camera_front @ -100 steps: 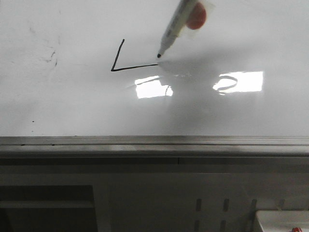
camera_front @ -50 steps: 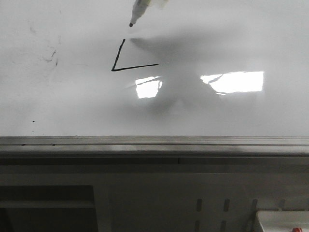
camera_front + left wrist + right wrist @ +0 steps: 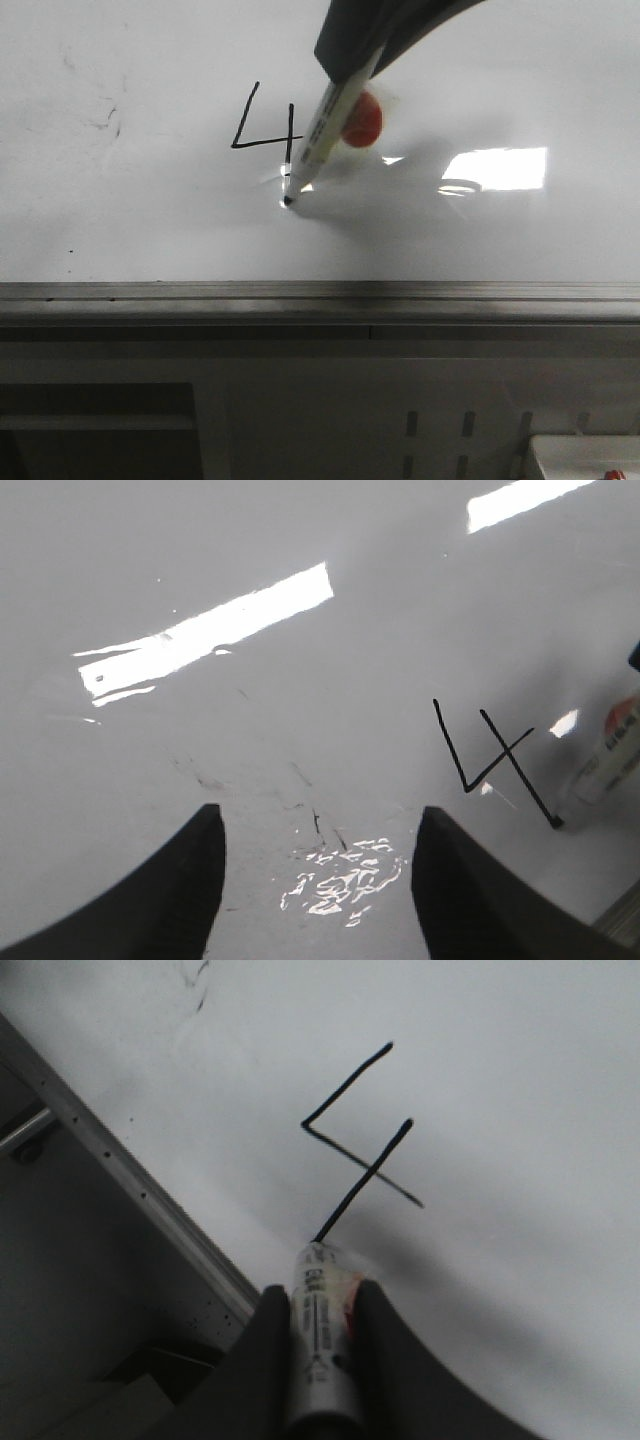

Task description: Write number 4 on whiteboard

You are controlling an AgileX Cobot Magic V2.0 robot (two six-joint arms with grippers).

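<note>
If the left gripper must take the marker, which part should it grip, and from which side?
Probably the upper barrel of the marker, just below the right gripper. Come across the tilted barrel from the robot's left: the tip rests on the whiteboard.

We find a test or lab bench rather than a home: a large glossy whiteboard (image 3: 150,220) stands upright as the work surface, edged by a grey metal rail (image 3: 320,300). Below the rail we note a pale metal frame with punched slots (image 3: 440,425). Bright rectangular glare (image 3: 495,168) on the board shows overhead panel lighting, as found in a workroom.
</note>
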